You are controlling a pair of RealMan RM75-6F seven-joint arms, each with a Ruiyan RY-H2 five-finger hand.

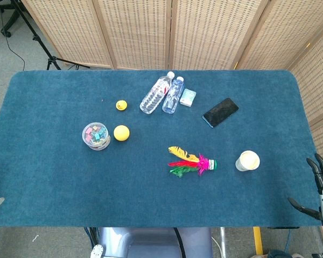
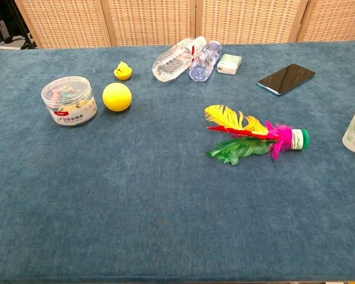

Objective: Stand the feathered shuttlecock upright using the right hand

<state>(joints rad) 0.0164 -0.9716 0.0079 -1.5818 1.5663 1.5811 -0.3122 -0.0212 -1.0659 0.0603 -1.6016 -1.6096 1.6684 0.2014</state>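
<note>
Head view: one shuttlecock (image 1: 192, 162), two bottles (image 1: 162, 94), one cup (image 1: 247, 160).

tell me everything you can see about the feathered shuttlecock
The feathered shuttlecock lies on its side on the blue cloth, not yet upright. Its feathers, yellow, red, green and pink, fan toward the left of the picture; its round base with a green rim and white band points right, toward the paper cup, which stands apart from it. Nothing touches it but the cloth. The right hand is at the table's right edge, well away from it.
</note>
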